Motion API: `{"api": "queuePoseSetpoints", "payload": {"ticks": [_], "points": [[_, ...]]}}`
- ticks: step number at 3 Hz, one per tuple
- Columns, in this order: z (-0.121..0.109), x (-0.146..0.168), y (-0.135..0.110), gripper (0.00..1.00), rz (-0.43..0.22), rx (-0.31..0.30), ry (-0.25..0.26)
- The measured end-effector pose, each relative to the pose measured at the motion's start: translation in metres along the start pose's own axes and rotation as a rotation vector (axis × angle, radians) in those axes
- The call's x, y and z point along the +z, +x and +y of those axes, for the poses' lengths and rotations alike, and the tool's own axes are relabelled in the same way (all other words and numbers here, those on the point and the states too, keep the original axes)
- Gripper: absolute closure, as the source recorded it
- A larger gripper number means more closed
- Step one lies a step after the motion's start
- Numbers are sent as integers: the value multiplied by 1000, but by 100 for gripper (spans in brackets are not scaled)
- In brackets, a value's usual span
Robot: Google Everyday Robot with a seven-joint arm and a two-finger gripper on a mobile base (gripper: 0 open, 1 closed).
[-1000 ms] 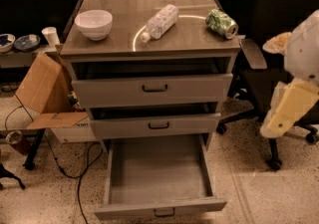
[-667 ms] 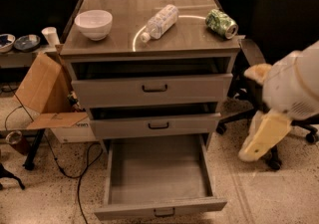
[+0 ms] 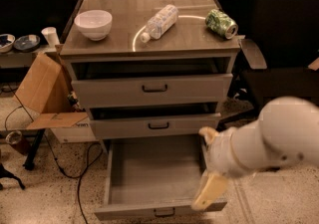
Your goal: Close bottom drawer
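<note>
1. The bottom drawer [image 3: 154, 173] stands pulled far out at the foot of the grey cabinet [image 3: 124, 14], below its two upper drawers.
2. The gripper [image 3: 203, 168] hovers at the cabinet's lower right, over that drawer's right wall, its fingers spread apart.
3. On the cabinet top are a white bowl [image 3: 93, 23] at left, a plastic bottle [image 3: 159, 21] lying in the middle, and a green can [image 3: 221, 23] at right.

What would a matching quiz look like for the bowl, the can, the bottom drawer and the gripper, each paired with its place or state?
1. white bowl
2. green can
3. bottom drawer
4. gripper

A. pulled open
B. low, at the open drawer's right front corner
C. upright on the cabinet top, picture left
D. lying on its side, picture right

Pairs: 1-C, 2-D, 3-A, 4-B
</note>
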State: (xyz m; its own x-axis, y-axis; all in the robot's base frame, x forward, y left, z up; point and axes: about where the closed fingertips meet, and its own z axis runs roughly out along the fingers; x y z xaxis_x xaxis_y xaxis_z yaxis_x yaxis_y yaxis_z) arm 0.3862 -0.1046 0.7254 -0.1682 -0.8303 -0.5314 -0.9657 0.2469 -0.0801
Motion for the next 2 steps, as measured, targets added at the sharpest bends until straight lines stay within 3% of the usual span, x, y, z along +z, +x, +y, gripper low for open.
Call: {"api": "queuePoseSetpoints", "payload": {"ticks": [1,2], "points": [[39,101,16,0,-17,21,-112],[31,119,19,0,-40,37,-75]]}}
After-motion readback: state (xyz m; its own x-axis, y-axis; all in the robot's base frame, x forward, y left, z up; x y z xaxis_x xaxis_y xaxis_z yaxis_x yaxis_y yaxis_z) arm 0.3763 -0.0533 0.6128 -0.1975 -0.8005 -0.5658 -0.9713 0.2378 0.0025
